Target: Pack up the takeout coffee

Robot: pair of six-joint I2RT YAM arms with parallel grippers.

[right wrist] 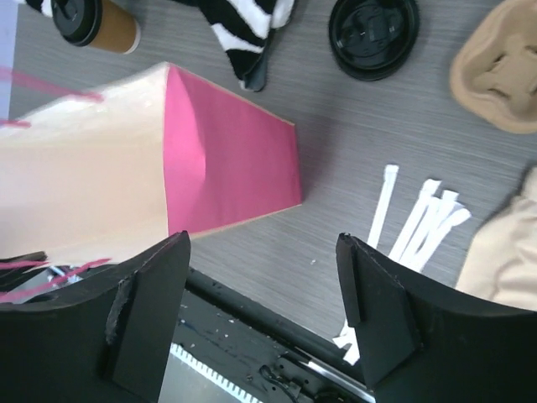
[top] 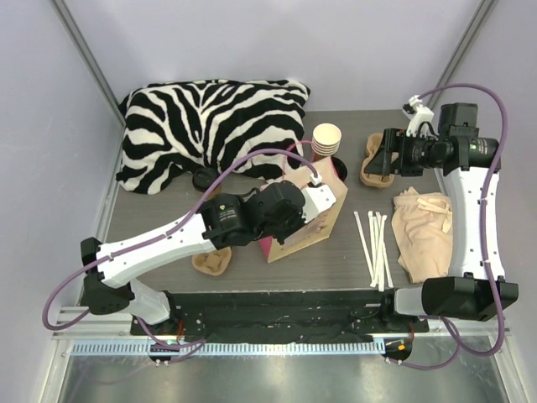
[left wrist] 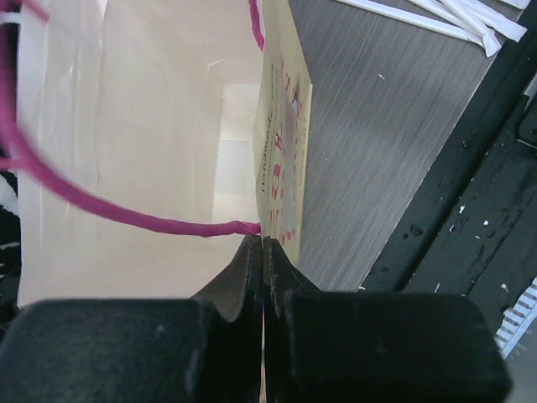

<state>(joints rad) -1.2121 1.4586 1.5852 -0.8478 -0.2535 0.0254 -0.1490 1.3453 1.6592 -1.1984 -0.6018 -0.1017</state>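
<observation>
Two robot arms work over a grey tabletop. The left pincer is pressed together on the rim of a paper bag, next to its pink cord handle, and holds the mouth up. The right pincer hangs spread wide with nothing between its fingers. It is high over the right side of the tabletop and faces left. The takeout coffee, a brown cup with a black lid, sits at the far upper-left corner of the right wrist view. From the right pincer it lies beyond the bag, well apart, beside a corner of the zebra-striped pillow. Its lid points up and away, so it looks to be standing upright with its long axis vertical, though the slanted view makes that a judgement. The left arm seems the nearer one, but it is busy with the bag. The free right pincer would likely have to reach across or around the bag to get the cup. Only the right wrist view shows the cup plainly. From overhead there is just a dark round shape at the pillow's edge, which may or may not be the cup. The left wrist view shows the bag's interior — pale and seemingly bare — but nothing of the cup.
</observation>
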